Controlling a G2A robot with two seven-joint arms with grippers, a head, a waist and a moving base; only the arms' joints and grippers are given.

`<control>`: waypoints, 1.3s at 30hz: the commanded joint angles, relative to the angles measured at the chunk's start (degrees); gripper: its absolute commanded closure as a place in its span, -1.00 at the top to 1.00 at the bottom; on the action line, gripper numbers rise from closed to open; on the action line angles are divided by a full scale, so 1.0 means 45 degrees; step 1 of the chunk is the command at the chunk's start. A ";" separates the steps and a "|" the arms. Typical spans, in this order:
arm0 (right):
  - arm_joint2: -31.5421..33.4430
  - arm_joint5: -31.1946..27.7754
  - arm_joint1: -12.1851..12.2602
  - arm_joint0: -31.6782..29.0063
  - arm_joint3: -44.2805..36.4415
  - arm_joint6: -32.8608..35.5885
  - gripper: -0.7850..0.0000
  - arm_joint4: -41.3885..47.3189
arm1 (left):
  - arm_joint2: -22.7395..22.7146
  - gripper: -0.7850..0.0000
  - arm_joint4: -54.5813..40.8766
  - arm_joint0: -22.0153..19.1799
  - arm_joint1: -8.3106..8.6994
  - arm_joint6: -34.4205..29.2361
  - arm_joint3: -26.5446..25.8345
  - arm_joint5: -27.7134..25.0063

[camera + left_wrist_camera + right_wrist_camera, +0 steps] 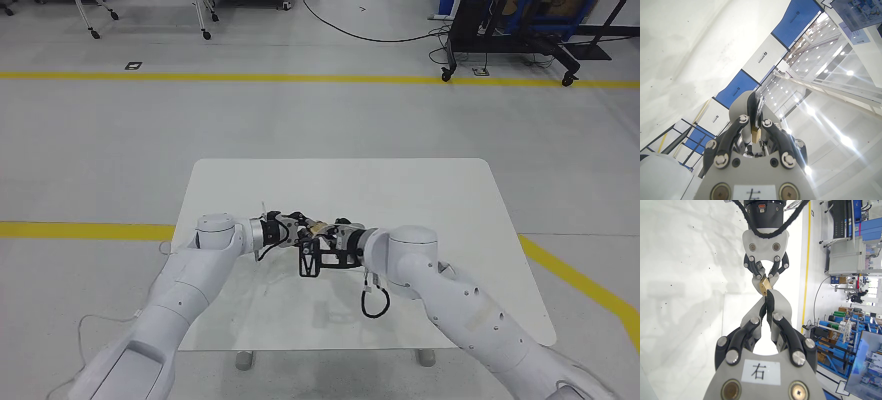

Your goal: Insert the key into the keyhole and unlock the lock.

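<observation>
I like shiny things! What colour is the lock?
Golden brass; the lock shows best in the right wrist view.

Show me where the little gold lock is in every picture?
Top view: the lock sits between the left claw and the right claw, above the table.
Left wrist view: the lock is between the left claw's own fingers.
Right wrist view: the lock is in the far claw, by the right claw's tips.
Shared landmark: the left claw gripping it.
</observation>
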 commanded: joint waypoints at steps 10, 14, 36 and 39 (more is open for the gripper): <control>-0.0158 0.0059 -0.0067 -0.0053 -0.0086 0.0028 -1.00 -0.0197 | -0.0224 -1.00 -0.0420 0.0111 0.0013 -0.0178 -0.0078 0.0432; -0.0066 -0.0030 -0.0037 -0.0203 -0.0192 -0.0041 -1.00 -0.0273 | -0.0297 -1.00 -0.0537 0.0125 0.0020 -0.0231 -0.0088 0.0549; 0.0079 -0.0204 -0.0073 -0.0176 0.0099 -0.0452 -1.00 -0.0361 | -0.0309 -1.00 -0.0415 0.0125 0.0026 -0.0482 -0.0164 0.0543; 0.0013 -0.0179 -0.0101 -0.0117 0.0145 -0.0293 -1.00 -0.0469 | -0.0301 -1.00 -0.0372 0.0127 0.0028 -0.0522 -0.0169 0.0516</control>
